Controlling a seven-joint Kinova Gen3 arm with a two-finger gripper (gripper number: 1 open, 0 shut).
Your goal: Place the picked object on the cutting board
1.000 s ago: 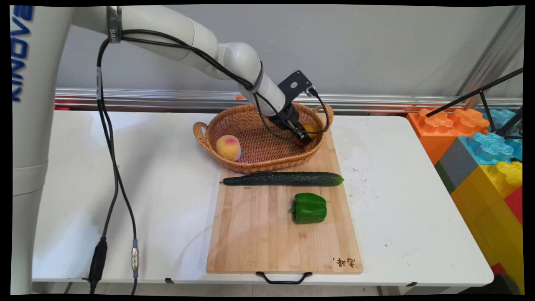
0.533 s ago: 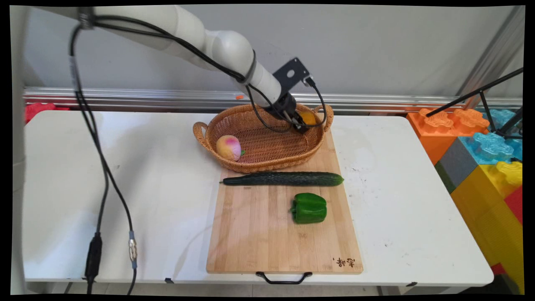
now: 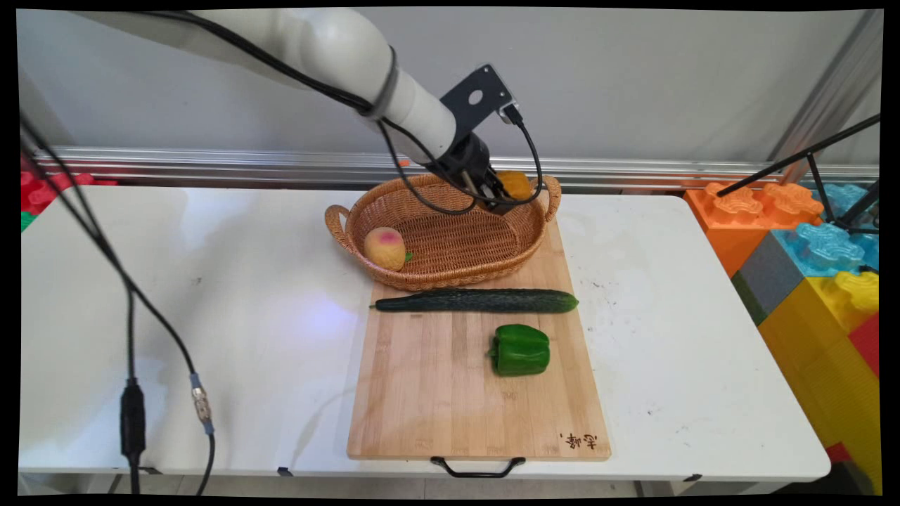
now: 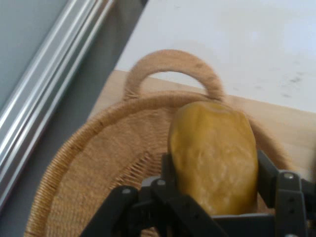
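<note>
gripper [image 4: 215, 192] clamped on yellow-orange fruit [image 4: 213, 153], held above far-right end of wicker basket [image 3: 422, 277]
peach [image 3: 384, 247] inside basket at left; basket's near edge sits on far end of cutting board [image 3: 436, 393]; cucumber [image 3: 477, 301] just near of basket, green pepper [image 3: 520, 349] nearer, both on board.

peach [image 3: 384, 248] in basket [image 3: 450, 277]; cucumber [image 3: 477, 301], pepper [image 3: 520, 350] on board [image 3: 436, 393]
</note>
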